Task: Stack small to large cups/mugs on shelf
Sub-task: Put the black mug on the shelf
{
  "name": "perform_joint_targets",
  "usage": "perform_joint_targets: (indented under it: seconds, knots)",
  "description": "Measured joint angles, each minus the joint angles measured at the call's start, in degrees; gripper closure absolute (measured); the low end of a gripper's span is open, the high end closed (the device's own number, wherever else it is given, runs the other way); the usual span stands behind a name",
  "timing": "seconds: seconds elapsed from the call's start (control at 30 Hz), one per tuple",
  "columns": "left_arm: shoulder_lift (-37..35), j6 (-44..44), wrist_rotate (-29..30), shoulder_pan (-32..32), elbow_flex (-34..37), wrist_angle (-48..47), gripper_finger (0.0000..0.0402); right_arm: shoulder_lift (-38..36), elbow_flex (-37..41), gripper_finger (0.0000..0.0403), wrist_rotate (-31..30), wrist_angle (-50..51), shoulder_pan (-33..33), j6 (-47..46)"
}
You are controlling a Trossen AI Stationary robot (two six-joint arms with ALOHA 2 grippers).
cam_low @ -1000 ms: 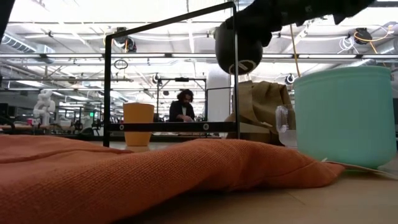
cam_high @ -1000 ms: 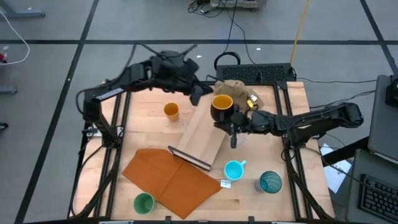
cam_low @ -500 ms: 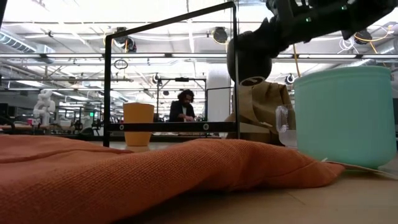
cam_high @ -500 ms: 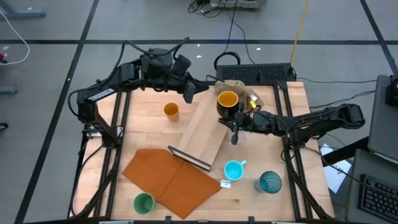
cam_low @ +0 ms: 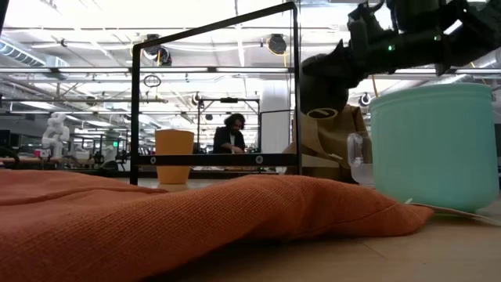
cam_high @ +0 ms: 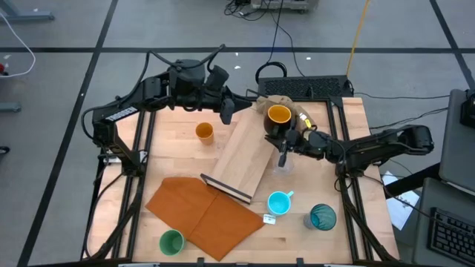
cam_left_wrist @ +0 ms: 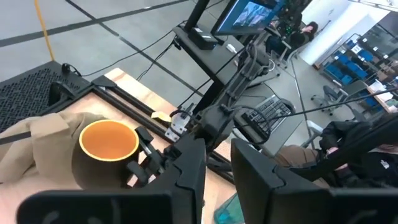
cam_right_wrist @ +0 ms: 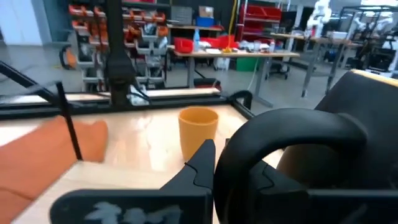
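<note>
The dark yellow-lined mug point(cam_high: 278, 119) hangs in the air over the tan cloth lump point(cam_high: 288, 102), with my right gripper point(cam_high: 289, 134) shut on it. The shelf point(cam_high: 245, 156), a pale board, lies slantwise on the table, its dark strip point(cam_high: 226, 189) at the near end beside the orange-brown sheet point(cam_high: 204, 211). My left gripper point(cam_high: 225, 111) hovers high above the shelf's far left corner, narrowly open with nothing between its fingers point(cam_left_wrist: 193, 174). On the table stand the orange cup point(cam_high: 204, 132), the light blue mug point(cam_high: 278, 202), the teal tumbler point(cam_high: 323, 216), the green cup point(cam_high: 171, 242) and the clear glass point(cam_low: 356, 160). My right gripper pinches the mug's handle point(cam_right_wrist: 292, 127) between its two fingers, coming level from the table's right side. The mug is lifted clear, nearly upright with its mouth up; the low view shows its underside point(cam_low: 321, 113) in the air.
Black rails run along the table's left point(cam_high: 141, 148) and right point(cam_high: 343, 148) sides. A small white tag point(cam_high: 269, 219) lies near the light blue mug. A person point(cam_low: 229, 133) sits in the room behind the table.
My right gripper has carried the dark mug down and toward the table's right and far edges, from over the shelf's far end to over the tan cloth. My left gripper has risen a little.
</note>
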State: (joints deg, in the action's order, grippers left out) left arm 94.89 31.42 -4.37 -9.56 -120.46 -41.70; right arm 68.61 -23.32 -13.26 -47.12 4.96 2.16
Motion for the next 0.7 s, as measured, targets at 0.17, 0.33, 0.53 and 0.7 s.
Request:
perform_joint_targets:
  seconds: [0.17, 0.33, 0.53, 0.7]
  knots:
    - [0.0, -0.04, 0.01, 0.0, 0.0, 0.03, 0.0325, 3.88, 0.1, 0.039, 1.9, -3.34, -0.1, -1.34]
    - [0.0, -0.04, 0.01, 0.0, 0.0, 0.01, 0.0325, 8.86, 0.03, 0.039, 4.23, -8.65, -0.04, -3.04]
    - [0.0, -0.07, -0.04, 0.0, 0.0, -0.01, 0.0325, 12.12, -0.16, 0.039, 4.27, -10.27, -0.08, -4.37]
    - [0.0, -0.12, -0.06, 0.0, 0.0, 0.31, 0.0325, 15.34, -0.16, 0.039, 3.03, -10.83, -0.08, -5.46]
